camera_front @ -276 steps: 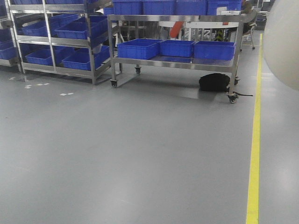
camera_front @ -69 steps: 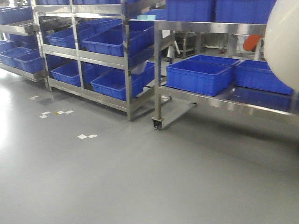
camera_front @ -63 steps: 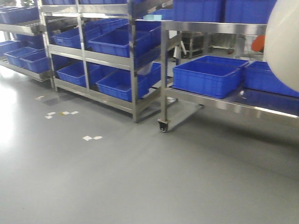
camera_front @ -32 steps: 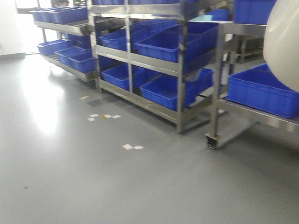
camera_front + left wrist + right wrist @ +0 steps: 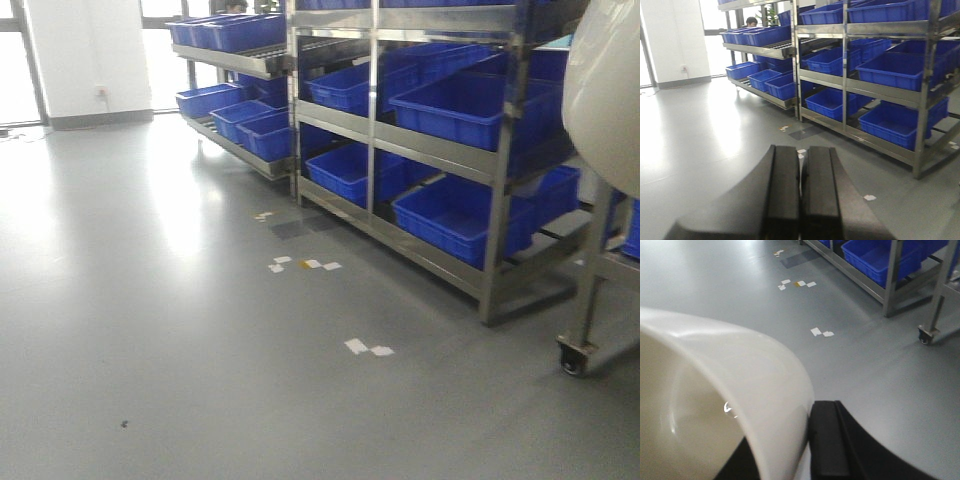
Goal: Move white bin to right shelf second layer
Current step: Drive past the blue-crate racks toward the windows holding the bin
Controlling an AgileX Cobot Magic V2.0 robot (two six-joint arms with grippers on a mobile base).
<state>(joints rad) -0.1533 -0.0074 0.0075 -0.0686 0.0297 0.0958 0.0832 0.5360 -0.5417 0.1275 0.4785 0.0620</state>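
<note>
Cream-white plastic is seen filling the lower left of the right wrist view. The white bin is gripped by its rounded rim wall in the right claw. One black finger is pressed against the outer face of the wall. A dark sliver of the other finger is made out inside the tub, so the wall is pinched between the two.

In the front-facing view the bin is cut off by the upper right edge. It is held high above the grey floor, nearer the camera than the steel racks and apart from them. No level of the racks is touched by it.

The left claw is carried with nothing in it. Its two black fingers are pressed together with only a thin seam between them, and it is pointed toward the racks across the open floor.

Blue crates are stored on every rack level that can be seen. Small white tape marks are stuck to the floor in front of the racks. A caster wheel is seen low at the right, beneath the bin. A person's head is glimpsed behind the far rack.
</note>
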